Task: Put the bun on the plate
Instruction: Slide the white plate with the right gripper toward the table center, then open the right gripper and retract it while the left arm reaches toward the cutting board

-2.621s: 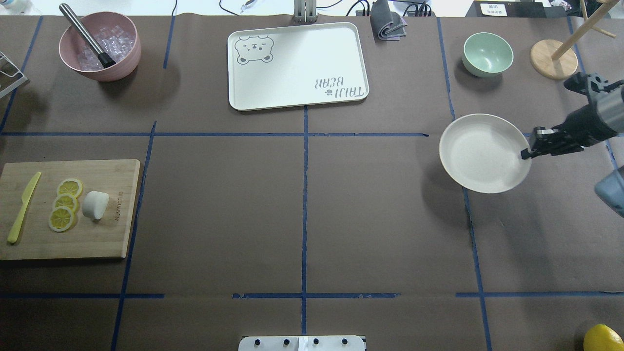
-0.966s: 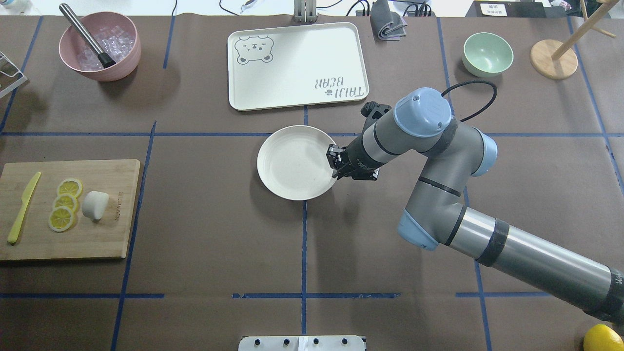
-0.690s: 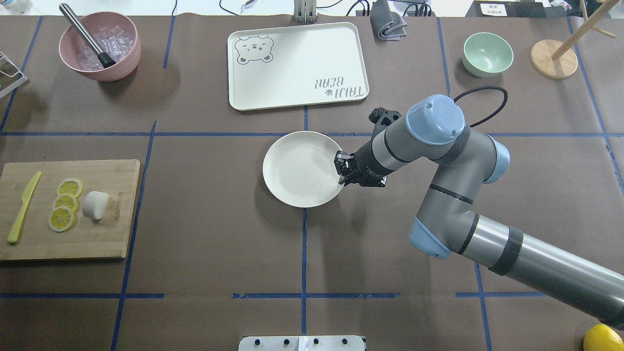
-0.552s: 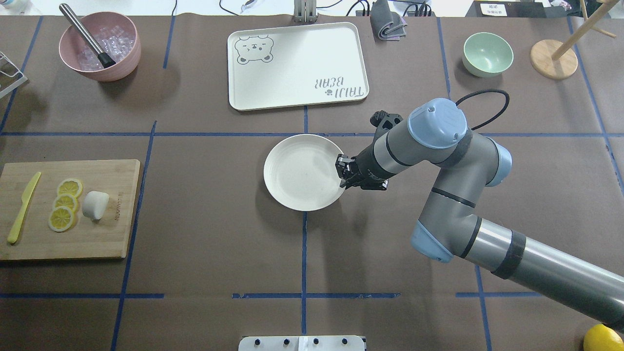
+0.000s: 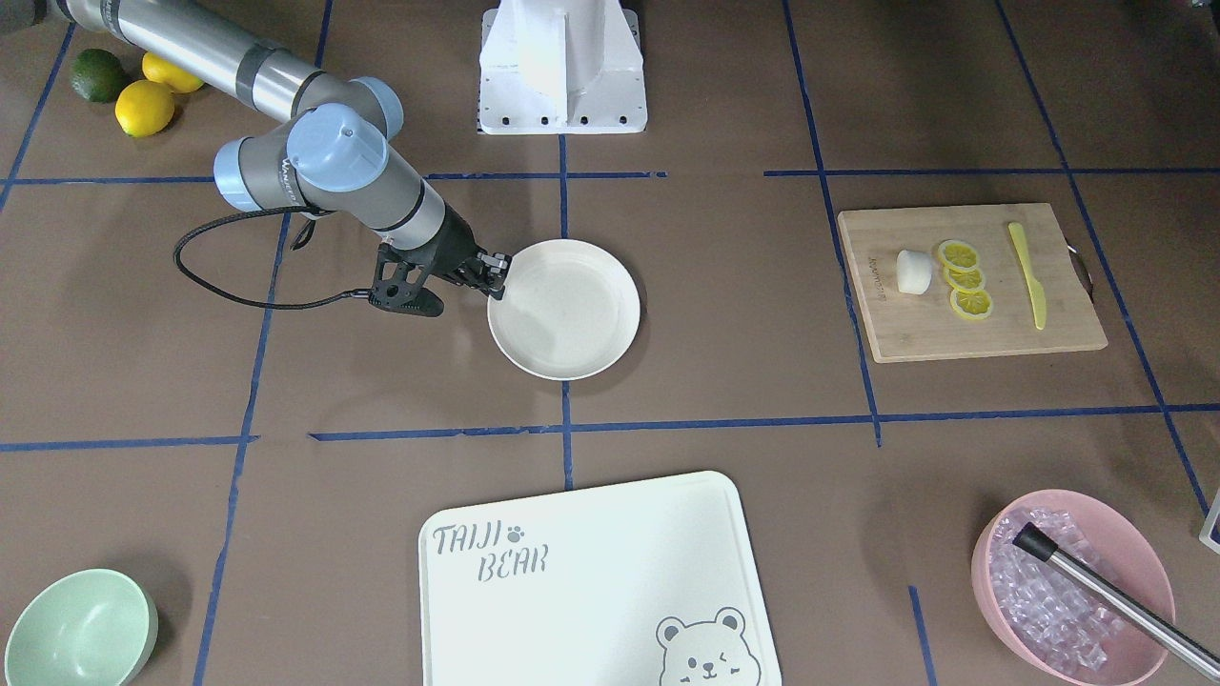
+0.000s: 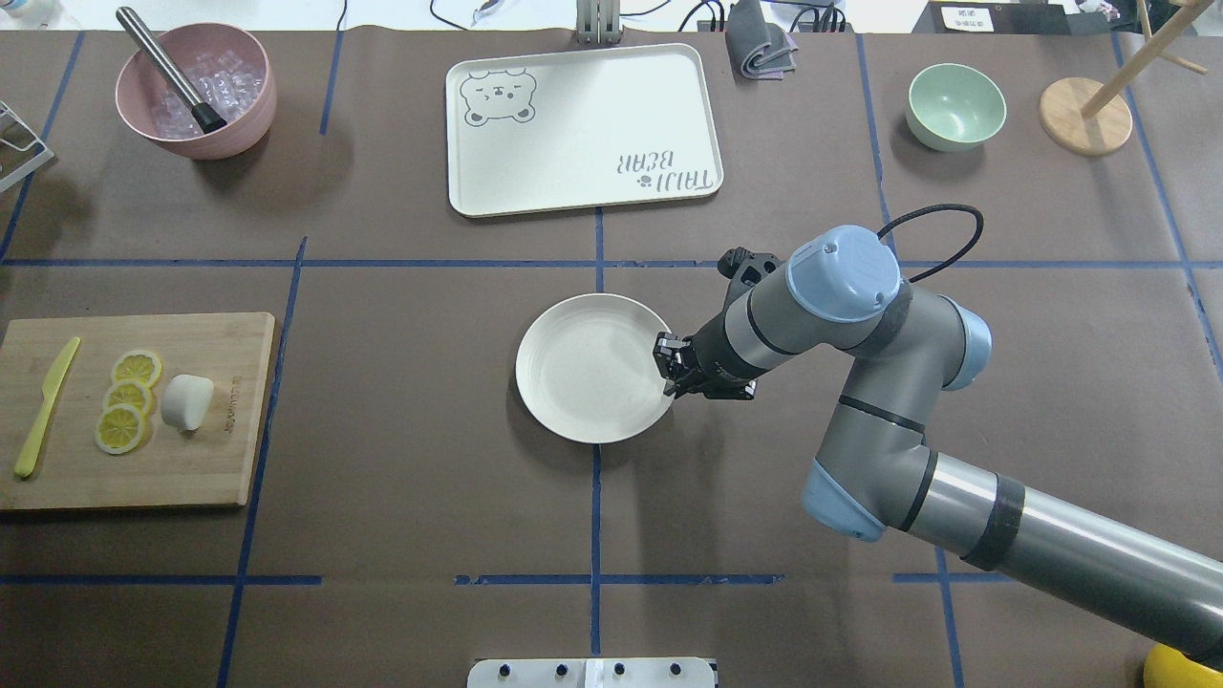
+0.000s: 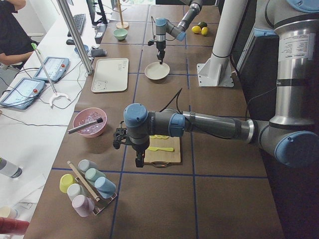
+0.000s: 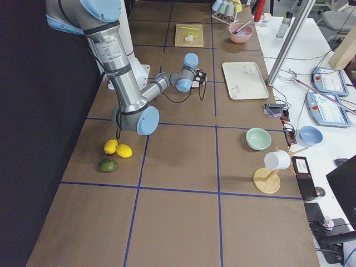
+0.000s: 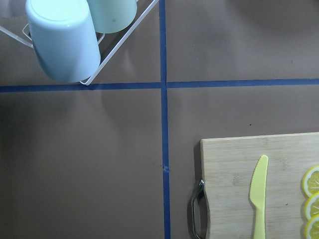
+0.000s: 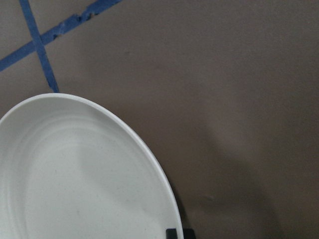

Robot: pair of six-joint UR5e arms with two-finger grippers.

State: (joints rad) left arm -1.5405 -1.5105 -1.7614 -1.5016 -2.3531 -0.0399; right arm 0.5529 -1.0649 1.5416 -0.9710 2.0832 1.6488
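The bun (image 6: 186, 401) (image 5: 913, 272), a small white lump, lies on the wooden cutting board (image 6: 191, 468) at the table's left, beside the lemon slices (image 6: 127, 400). The cream plate (image 6: 583, 373) (image 5: 562, 314) (image 10: 75, 174) is at the table's centre, low over or on the table; I cannot tell which. My right gripper (image 6: 669, 369) (image 5: 498, 276) is shut on the plate's right rim. My left gripper (image 7: 138, 162) shows only in the exterior left view, hanging near the board's outer end; I cannot tell whether it is open or shut.
A bear-printed white tray (image 6: 583, 129) lies at the back centre, a mint-green bowl (image 6: 955, 105) at the back right and a pink bowl (image 6: 196, 91) of ice with a metal tool at the back left. A yellow knife (image 6: 43, 406) lies on the board. A cup rack (image 9: 62, 40) stands beyond the board's end.
My right gripper carried the plate from the table's right side to the centre, then drew it a little toward the robot. The bun has not moved.
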